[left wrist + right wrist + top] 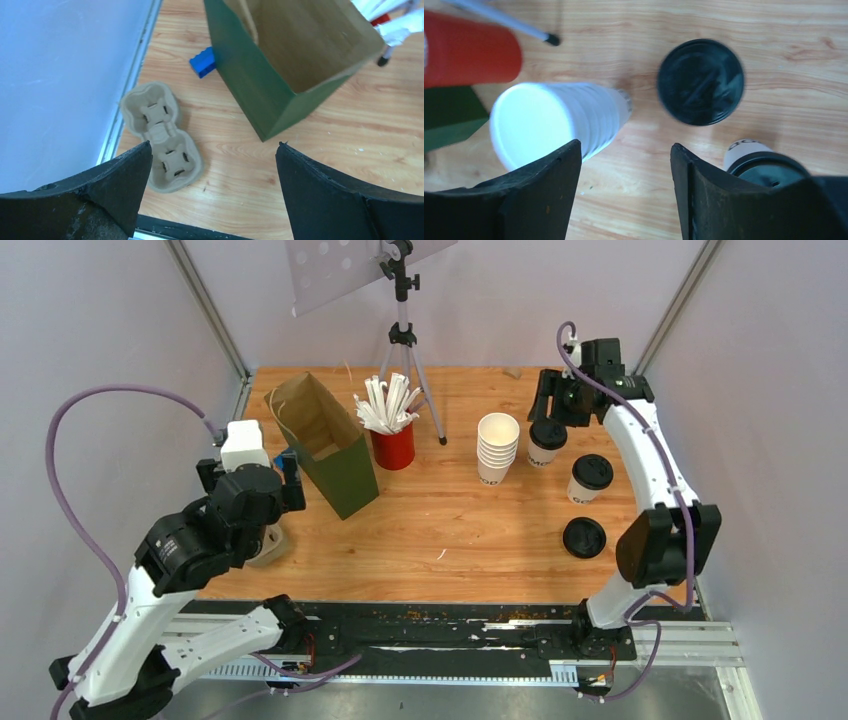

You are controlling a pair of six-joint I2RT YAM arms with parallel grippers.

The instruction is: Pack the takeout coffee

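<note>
Two takeout coffee cups, white with black lids, stand at the right of the table. One cup [546, 443] sits just below my right gripper [556, 412], and the right wrist view shows its lid [700, 81] from straight above, blurred. The other cup [590, 478] [764, 165] stands nearer, beside the right finger. A loose black lid [584, 537] lies in front of them. The right gripper [625, 146] is open with only bare wood between its fingers. At the far left, my left gripper [214, 145] hangs wide open and empty above the table.
A pulp two-cup carrier [162, 137] [268, 545] lies by the left wall. Right of it an open green paper bag [280, 75] [335, 455] stands beside a blue brick [202, 62]. A red cup of straws [393, 447], a tripod [402, 335] and a stack of white cups [497, 448] [559, 120] stand mid-table.
</note>
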